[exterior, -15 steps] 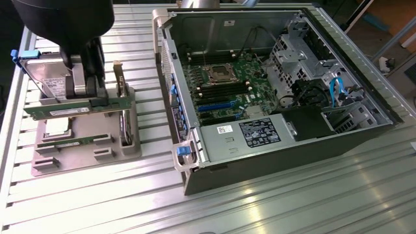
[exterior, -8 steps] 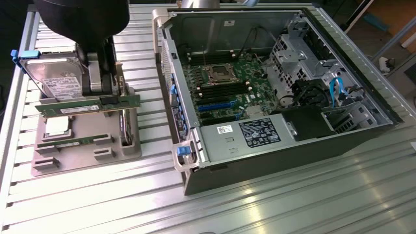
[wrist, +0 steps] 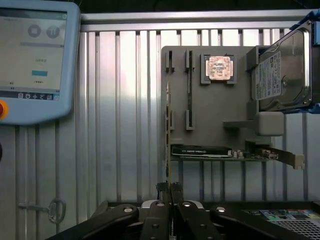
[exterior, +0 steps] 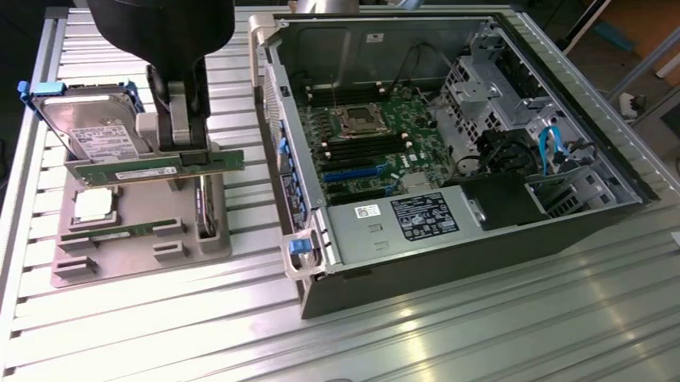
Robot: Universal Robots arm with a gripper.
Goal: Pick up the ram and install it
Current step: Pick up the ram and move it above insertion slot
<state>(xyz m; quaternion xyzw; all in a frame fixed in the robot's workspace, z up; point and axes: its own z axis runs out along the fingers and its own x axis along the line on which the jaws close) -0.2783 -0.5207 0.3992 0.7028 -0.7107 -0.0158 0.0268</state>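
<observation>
Your hand (exterior: 183,156) is clamping shut on the long thin green ram stick (exterior: 127,171), gripping it off-centre, nearer one end. The stick is lying level on its long edge, most of it sticking out to one side of the hand. It's hanging high above the grey plastic parts tray (exterior: 138,255). Just beside the hand, the silver boxy hard drive with white label (exterior: 91,131) is standing in a blue caddy. Below the hand, a square silver processor chip (exterior: 94,205) and a second green stick (exterior: 111,232) are sitting in tray slots. The open black computer case (exterior: 478,159) with its green motherboard (exterior: 372,135) is lying well apart from the hand on the ribbed aluminium bench (exterior: 478,334). In the wrist view, the dark fingers (wrist: 161,210) are pressing together.
</observation>
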